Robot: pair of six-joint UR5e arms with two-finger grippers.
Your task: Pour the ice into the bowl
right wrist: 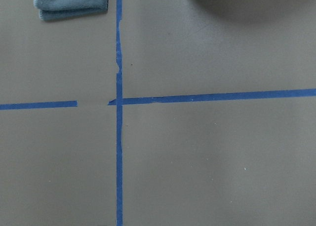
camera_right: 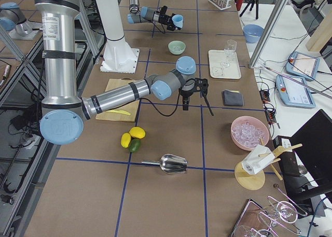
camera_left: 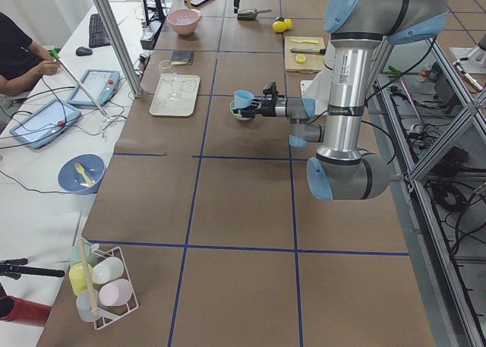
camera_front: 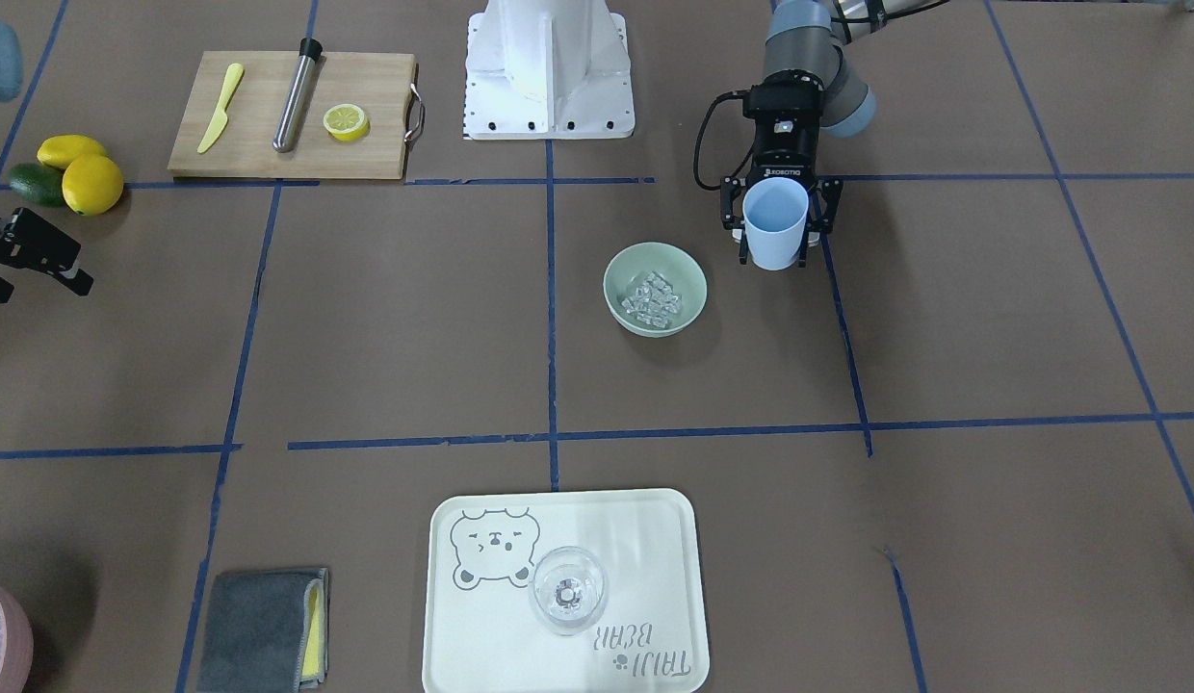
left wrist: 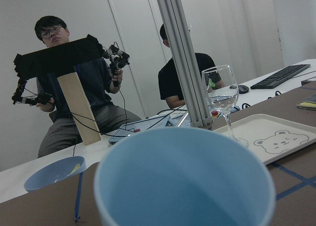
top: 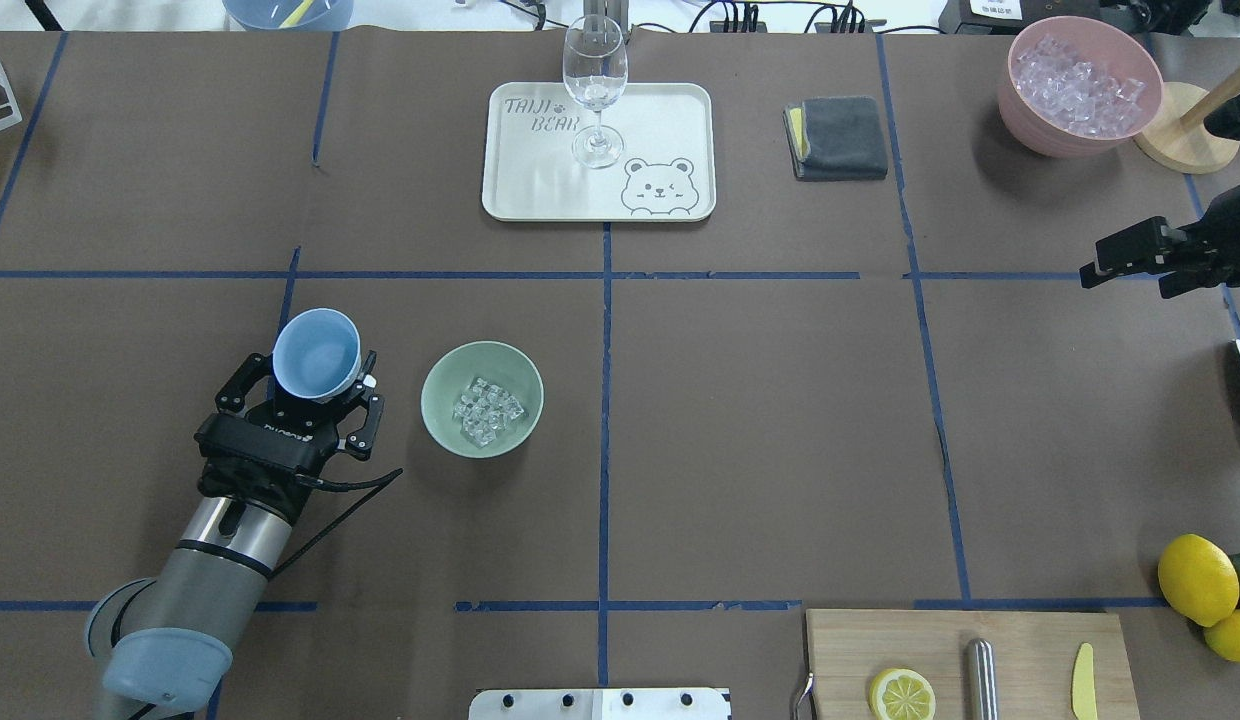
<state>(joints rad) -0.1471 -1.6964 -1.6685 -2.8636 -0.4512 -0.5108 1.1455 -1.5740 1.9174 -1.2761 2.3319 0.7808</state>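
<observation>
The pale mint-green bowl (top: pixel 435 398) stands near the table's middle with a small heap of clear ice (top: pixel 487 411) inside it; in the front-facing view the ice (camera_front: pixel 652 296) lies in the bowl (camera_front: pixel 613 287) too. Just beside the bowl, on the robot's left, my left gripper (top: pixel 313 385) is shut on a light blue cup (top: pixel 317 352). The cup (camera_front: pixel 776 223) is held upright, and its inside looks empty in the left wrist view. My right gripper (camera_front: pixel 38 289) hovers far off at the table's right side, open and holding nothing.
A tray (top: pixel 670 110) with a wine glass (top: pixel 594 75) sits at the far side, with a grey cloth (top: pixel 838 137) and a pink container of ice (top: pixel 1077 85) to its right. A cutting board (top: pixel 1030 640) with a lemon half, and whole lemons (top: pixel 1197 578), lie at near right.
</observation>
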